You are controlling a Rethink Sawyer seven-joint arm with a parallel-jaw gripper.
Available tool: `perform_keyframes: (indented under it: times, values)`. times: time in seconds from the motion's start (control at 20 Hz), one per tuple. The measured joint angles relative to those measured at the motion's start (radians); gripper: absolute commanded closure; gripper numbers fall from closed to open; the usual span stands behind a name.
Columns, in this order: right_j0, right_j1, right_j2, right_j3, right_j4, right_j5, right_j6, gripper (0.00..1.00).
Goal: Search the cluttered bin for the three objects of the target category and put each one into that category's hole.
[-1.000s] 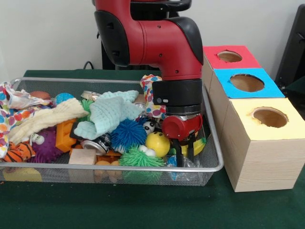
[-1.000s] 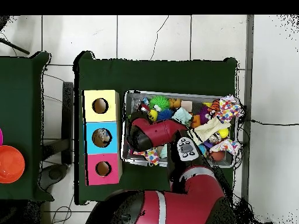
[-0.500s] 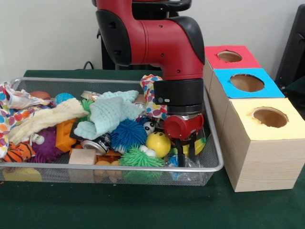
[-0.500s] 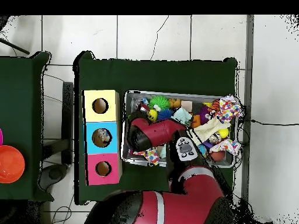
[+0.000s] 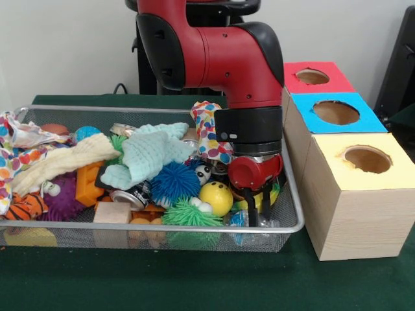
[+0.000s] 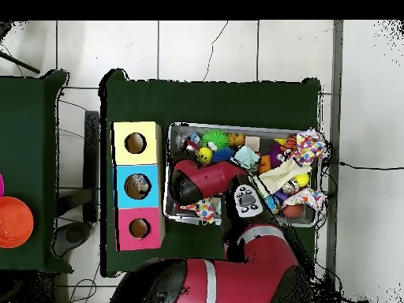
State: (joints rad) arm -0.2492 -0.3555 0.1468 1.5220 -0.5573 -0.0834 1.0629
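I see the pincer (image 5: 258,206) down inside the wire bin (image 5: 293,214), at the end nearest the yellow-topped box (image 5: 353,194). Its two dark fingers (image 5: 266,202) stand slightly apart, but the clutter hides their tips, so I cannot tell whether they pinch anything. A yellow ball (image 5: 215,197) sits just beside the pincer, away from the box, touching a blue spiky ball (image 5: 174,182). From overhead the red arm (image 6: 207,178) covers that end of the bin. The target category is not discernible to me.
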Motion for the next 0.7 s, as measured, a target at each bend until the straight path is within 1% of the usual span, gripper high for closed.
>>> perform_keyframes:
  times: [0.1, 0.15, 0.7]
  values:
    - [0.000, 0.000, 0.000, 0.000, 0.000, 0.000, 0.000, 0.00]
    - [0.001, 0.000, 0.000, 0.000, 0.000, 0.000, 0.000, 1.00]
    - [0.006, -0.004, 0.000, 0.000, 0.000, 0.005, 0.000, 1.00]
